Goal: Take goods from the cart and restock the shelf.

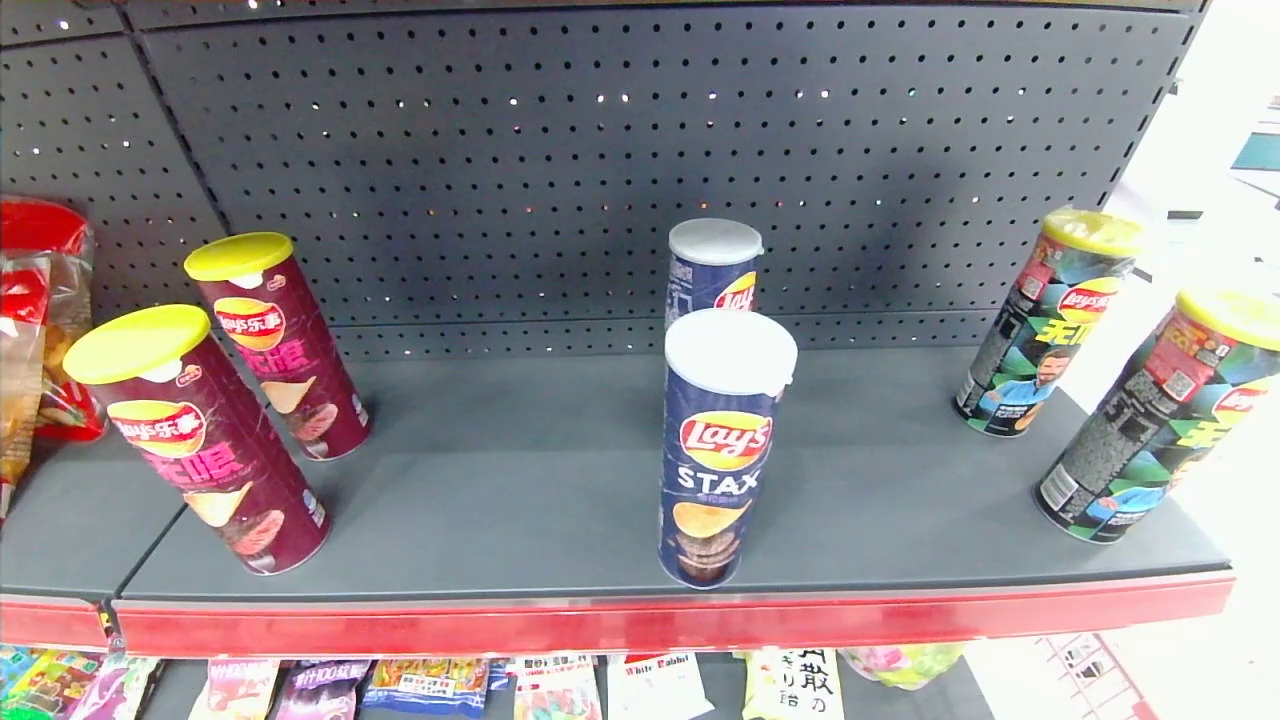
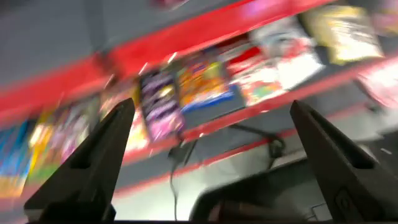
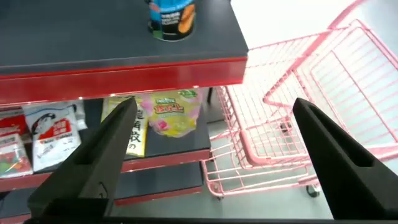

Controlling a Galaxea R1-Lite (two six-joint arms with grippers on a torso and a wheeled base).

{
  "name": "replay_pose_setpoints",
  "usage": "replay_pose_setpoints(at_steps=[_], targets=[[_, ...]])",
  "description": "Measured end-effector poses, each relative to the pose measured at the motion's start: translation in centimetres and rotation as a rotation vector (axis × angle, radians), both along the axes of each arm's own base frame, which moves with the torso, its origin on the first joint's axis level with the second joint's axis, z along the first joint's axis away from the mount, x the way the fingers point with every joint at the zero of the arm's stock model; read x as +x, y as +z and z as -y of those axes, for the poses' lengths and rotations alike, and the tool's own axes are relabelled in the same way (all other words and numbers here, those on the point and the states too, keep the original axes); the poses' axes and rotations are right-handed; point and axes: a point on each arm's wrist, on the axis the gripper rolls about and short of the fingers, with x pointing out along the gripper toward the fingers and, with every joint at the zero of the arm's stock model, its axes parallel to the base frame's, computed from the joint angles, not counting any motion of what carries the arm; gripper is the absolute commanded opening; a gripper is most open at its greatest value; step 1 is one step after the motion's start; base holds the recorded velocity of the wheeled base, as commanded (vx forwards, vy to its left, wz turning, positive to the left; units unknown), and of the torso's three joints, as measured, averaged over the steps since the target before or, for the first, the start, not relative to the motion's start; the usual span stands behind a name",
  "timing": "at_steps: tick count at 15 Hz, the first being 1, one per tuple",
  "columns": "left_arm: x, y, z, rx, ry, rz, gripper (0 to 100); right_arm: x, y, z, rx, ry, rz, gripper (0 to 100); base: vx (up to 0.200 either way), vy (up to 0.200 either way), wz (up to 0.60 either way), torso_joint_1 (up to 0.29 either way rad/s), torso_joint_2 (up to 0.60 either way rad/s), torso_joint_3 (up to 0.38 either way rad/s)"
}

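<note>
**Shelf part stocked; both tools empty**

Progress. The shelf (image 1: pixel 560 480) carries six standing tube cans in three pairs. Two maroon cans (image 1: pixel 200 440) with yellow lids stand toward the left edge. Two blue cans (image 1: pixel 722 450) with white lids stand at the middle, one behind the other. Two dark patterned cans (image 1: pixel 1160 420) with yellow lids stand toward the right edge. Wide bare stretches lie between the pairs, so in my judgement restocking is part done, with room left for more.

Tools. The left tool (image 2: pixel 211 107) is spread wide and holds nothing; it hangs before a lower shelf (image 3: pixel 174 146) of bagged snacks (image 1: pixel 560 690). The right tool (image 3: pixel 214 104) is likewise wide and empty, below the shelf's front right corner. The pink wire cart (image 3: pixel 298 124) stands just beside the shelving. What the cart holds cannot be told. On this showing the next fetch from the cart is not yet begun.

Labels. Every can bears a round red-and-yellow logo with further print beneath. The maroon and dark cans carry non-Latin characters, and the dark ones also show a pictured figure in blue. The bagged snacks show mixed print, cut off at the edge. Wording is not transcribed here.
</note>
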Motion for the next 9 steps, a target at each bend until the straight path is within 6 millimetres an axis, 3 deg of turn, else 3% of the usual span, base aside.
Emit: replay_pose_setpoints(at_steps=[3,5,7,9], targets=[[-1.1,-1.2,0.3,-0.091,0.134,0.053,100,-0.7,-1.6,-0.1,0.002,-0.009,-0.006,100,0.000,0.000,0.00,0.000,0.00,0.000],[0.7,-1.5,1.0,-0.190,0.096,0.250,100,-1.3,-3.1,-0.2,0.008,0.029,0.030,100,0.000,0.000,0.00,0.000,0.00,0.000],[2.7,-3.1,1.5,-0.247,0.054,0.414,100,-1.1,-4.1,-0.3,0.016,0.098,0.121,100,0.000,0.000,0.00,0.000,0.00,0.000],[3.4,-5.1,1.7,-0.216,0.096,0.401,100,-0.7,-4.5,-0.4,0.012,0.147,0.233,100,0.000,0.000,0.00,0.000,0.00,0.000]])
